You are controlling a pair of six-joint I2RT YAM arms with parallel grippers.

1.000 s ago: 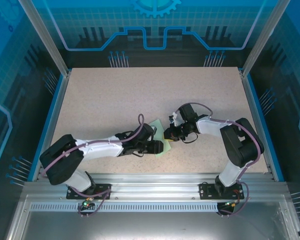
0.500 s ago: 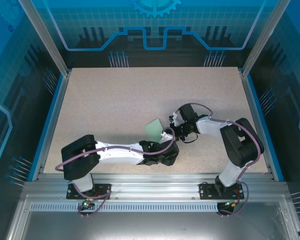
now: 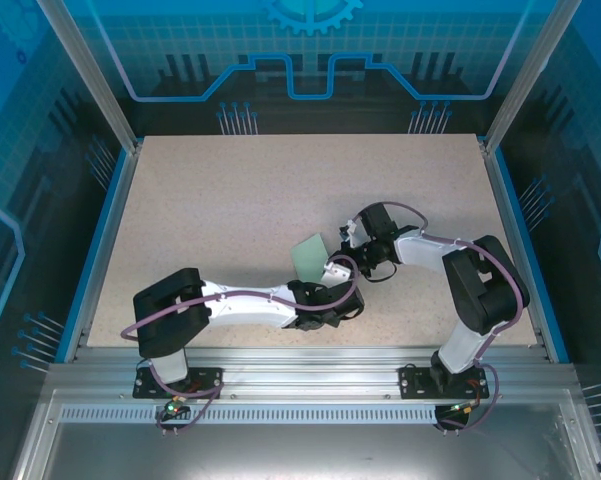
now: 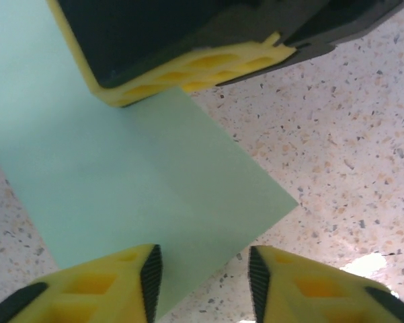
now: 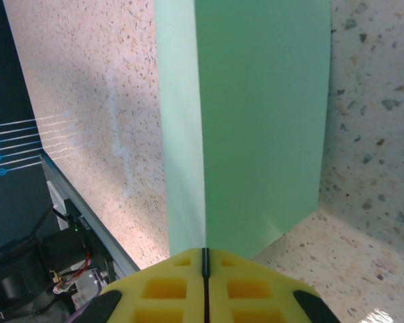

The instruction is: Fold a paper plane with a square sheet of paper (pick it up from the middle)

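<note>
The square sheet of paper [image 5: 255, 121] is showing a plain pale mint green. Around it, the table [image 3: 230, 200] is showing beige flecked with dark and tan specks. Beside the sheet, the left pincer [image 4: 202, 286] and the right pincer [image 5: 204, 272] are showing yellow with black edging.

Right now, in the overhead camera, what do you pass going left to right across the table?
left arm's big black joint → green sheet of paper → right hand, pinching the paper's edge → right arm's big black joint

Left gripper [image 4: 200, 276] agape, right gripper [image 5: 204, 259] pinched.
</note>
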